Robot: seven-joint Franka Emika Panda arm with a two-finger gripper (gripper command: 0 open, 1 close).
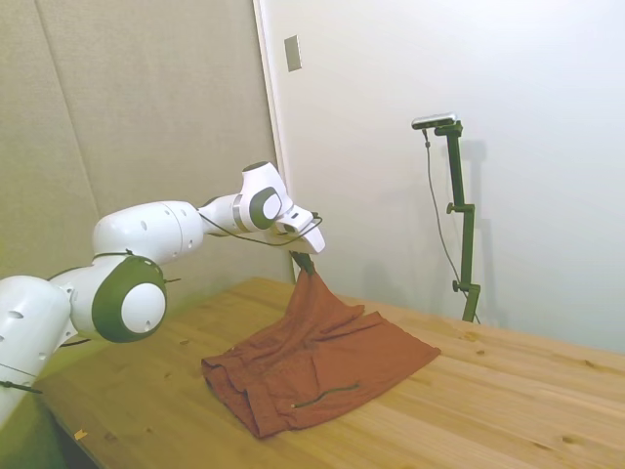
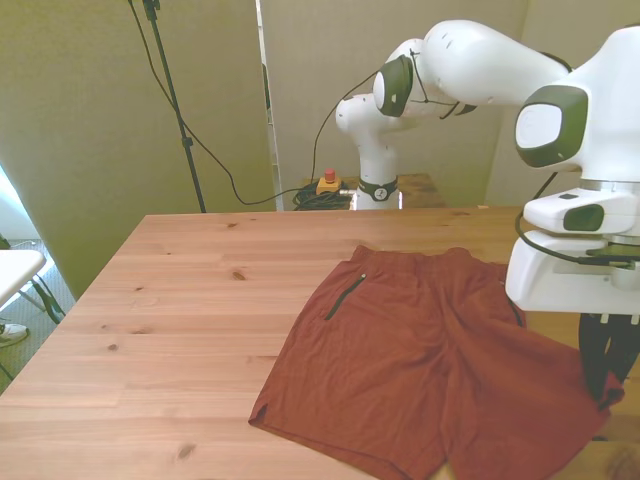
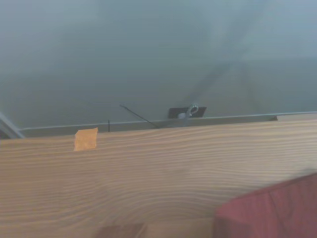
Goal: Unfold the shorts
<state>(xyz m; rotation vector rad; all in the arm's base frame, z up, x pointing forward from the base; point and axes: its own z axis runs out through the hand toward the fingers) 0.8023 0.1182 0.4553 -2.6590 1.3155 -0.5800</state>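
Note:
The rust-brown shorts (image 1: 317, 366) (image 2: 420, 365) lie mostly spread on the wooden table (image 2: 180, 330), a dark pocket zipper line facing up. One corner of the fabric is lifted into a peak. My gripper (image 1: 303, 264) (image 2: 606, 385) is shut on that raised corner, holding it above the table near the front view's right edge. In the wrist view only a small patch of the shorts (image 3: 270, 210) shows against the table top.
An orange tape square (image 3: 86, 139) sits on the table near its edge in the wrist view. Cables and a red-topped button box (image 2: 327, 183) lie on a wooden stand behind the table. Bare table stretches to the front view's left of the shorts.

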